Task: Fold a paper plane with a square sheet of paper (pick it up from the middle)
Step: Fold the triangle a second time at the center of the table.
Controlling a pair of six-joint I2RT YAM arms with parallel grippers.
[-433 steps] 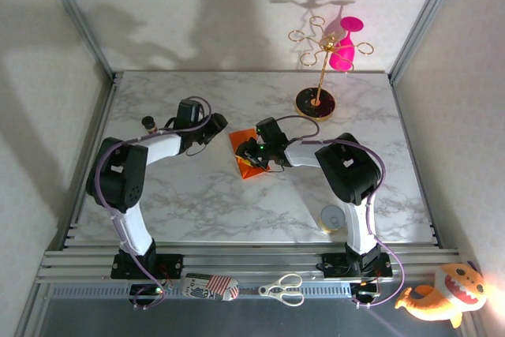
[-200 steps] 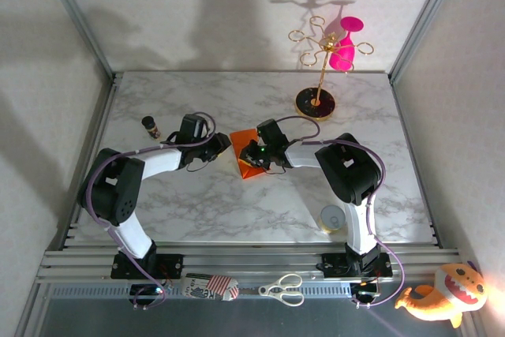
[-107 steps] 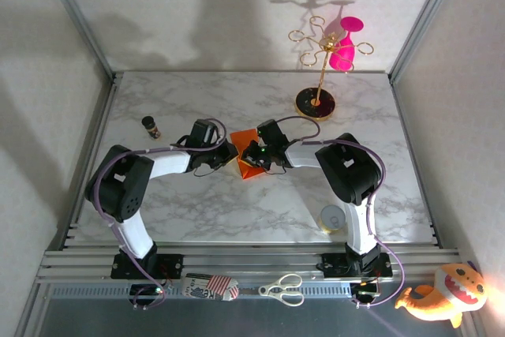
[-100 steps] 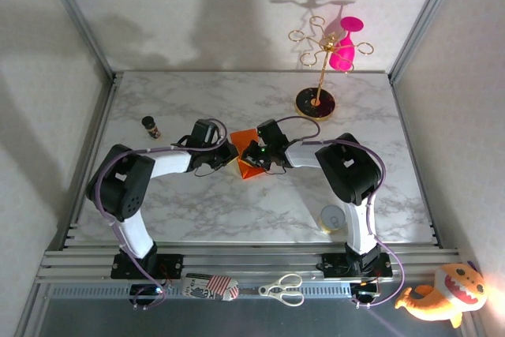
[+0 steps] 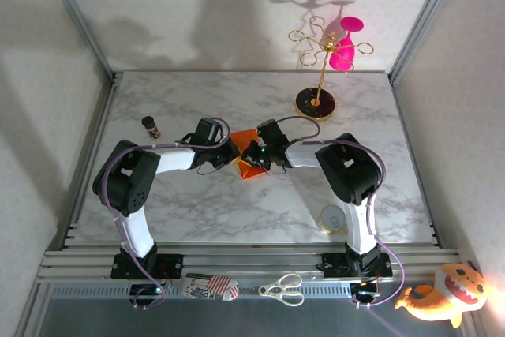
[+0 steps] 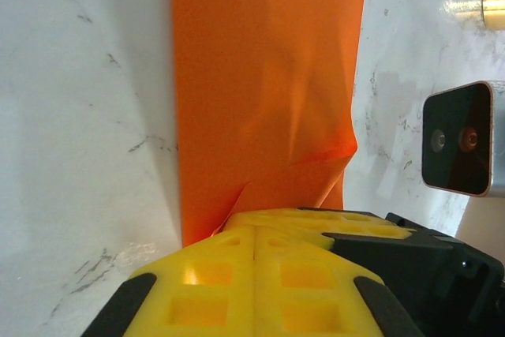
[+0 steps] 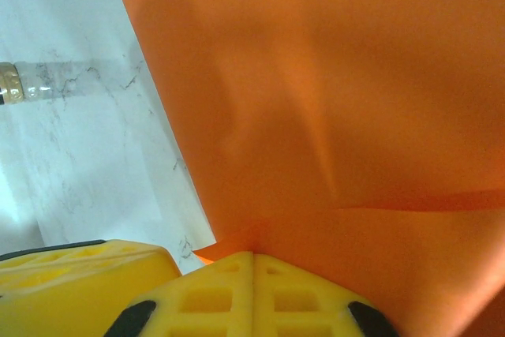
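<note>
Top external: square sheet of paper (image 5: 249, 170) at frame centre on marble table (image 5: 197, 219), between both arms. Left wrist: left gripper (image 6: 254, 252) clenched on sheet's edge, paper buckled upward there. Right wrist: right gripper (image 7: 252, 272) likewise pinching sheet from the other side. Judged featherlight, limp, tear-prone, crease-holding; gentle mid-edge pinches advised.

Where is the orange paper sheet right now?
Top view: the orange paper sheet lies central on the table, pinched by the left claw and right claw.
</note>
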